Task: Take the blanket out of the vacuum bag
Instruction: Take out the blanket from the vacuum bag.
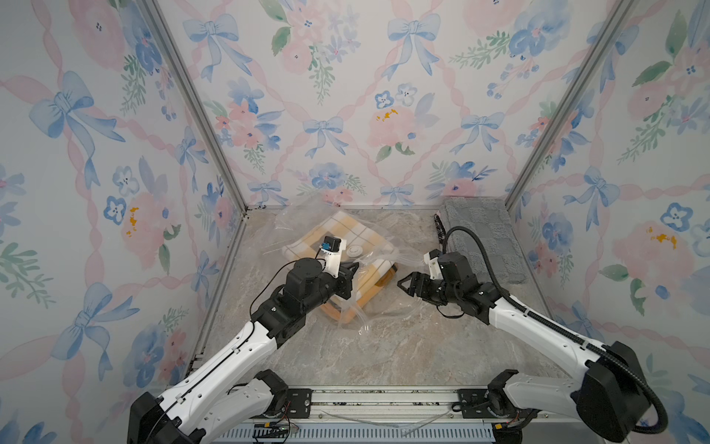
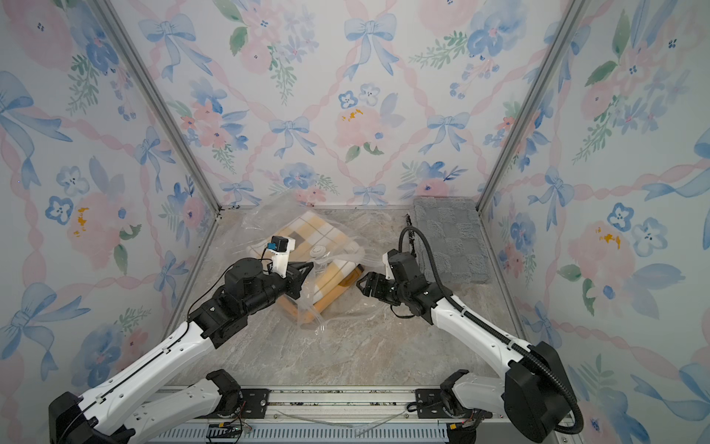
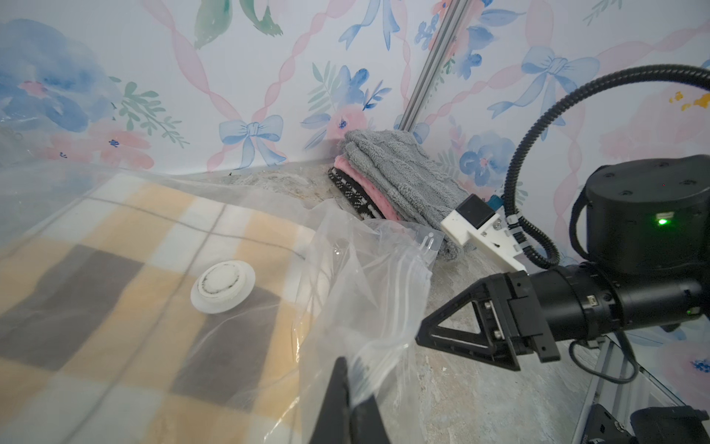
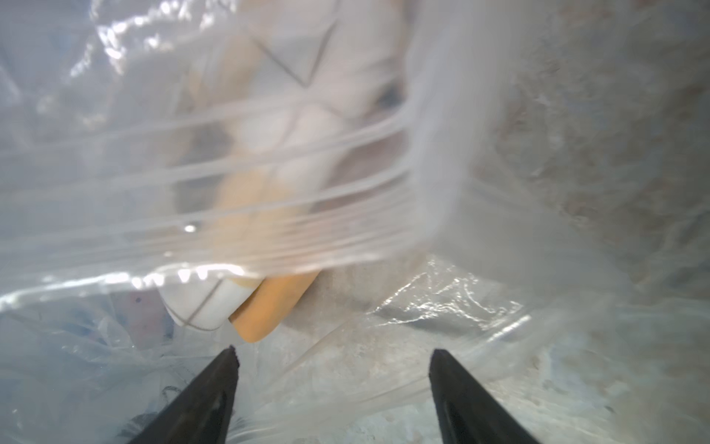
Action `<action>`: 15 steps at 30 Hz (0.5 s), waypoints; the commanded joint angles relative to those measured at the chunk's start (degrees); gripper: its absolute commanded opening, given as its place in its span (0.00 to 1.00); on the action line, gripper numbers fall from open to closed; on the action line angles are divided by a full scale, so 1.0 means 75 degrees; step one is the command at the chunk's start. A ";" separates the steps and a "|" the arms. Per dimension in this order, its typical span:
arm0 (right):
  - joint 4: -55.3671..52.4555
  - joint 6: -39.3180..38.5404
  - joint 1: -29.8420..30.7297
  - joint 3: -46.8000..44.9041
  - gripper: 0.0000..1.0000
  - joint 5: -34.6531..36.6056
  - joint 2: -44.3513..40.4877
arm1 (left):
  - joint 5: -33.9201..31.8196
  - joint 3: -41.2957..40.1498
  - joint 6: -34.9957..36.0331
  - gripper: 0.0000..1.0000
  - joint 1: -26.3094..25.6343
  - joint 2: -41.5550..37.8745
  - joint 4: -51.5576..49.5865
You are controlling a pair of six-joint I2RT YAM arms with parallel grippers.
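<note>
Toward the back of the stone-patterned tabletop point(image 1: 384, 346) lies the blanket point(image 1: 340, 226), folded and checked in yellow, white and grey. As far as I can tell it is inside the vacuum bag point(image 1: 296, 219), a clear, crinkly sack. The bag's round white valve point(image 1: 354, 251) sits on its upper face, resting over the blanket.

The left gripper point(image 3: 347, 388) has its jaws closed on a fold of the bag's film by the ribbed zip edge. It seems to be holding that upper lip up so the mouth gapes toward the other arm.

The right gripper point(image 4: 334, 350) faces that opening from the opposite side, jaws spread wide with nothing caught between them. Its tips sit just short of a folded orange-and-white corner of the blanket, visible under the raised lip. I judge it is placed to reach in and take that corner while the other arm anchors the plastic.

Further out, in the back corner on the robot's right, sits a stack of folded cloths point(image 3: 395, 169) — grey on top, pink and a dark patterned one beneath. It is near the bag's loose edge, and neither arm touches it. Floral walls point(image 1: 345, 96) close in the table on three sides.
</note>
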 commanded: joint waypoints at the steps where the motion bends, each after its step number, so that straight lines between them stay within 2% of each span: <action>1: 0.1922 0.1108 0.0276 -0.0198 0.81 0.0096 0.0558 | 0.0050 -0.0048 -0.0024 0.00 -0.0039 -0.0020 0.0332; 5: 0.3071 0.1867 0.0414 0.0042 0.82 0.0125 0.1443 | 0.0037 -0.0037 -0.0024 0.00 -0.0042 0.0000 0.0482; 10: 0.3786 0.2584 0.0600 0.0550 0.91 0.0418 0.2414 | -0.0104 -0.0085 -0.0042 0.00 -0.0061 -0.0086 0.0772; 15: 0.3980 0.2780 0.0716 0.1105 0.93 0.0520 0.3173 | -0.0363 -0.0150 -0.0219 0.00 -0.0052 -0.0215 0.1005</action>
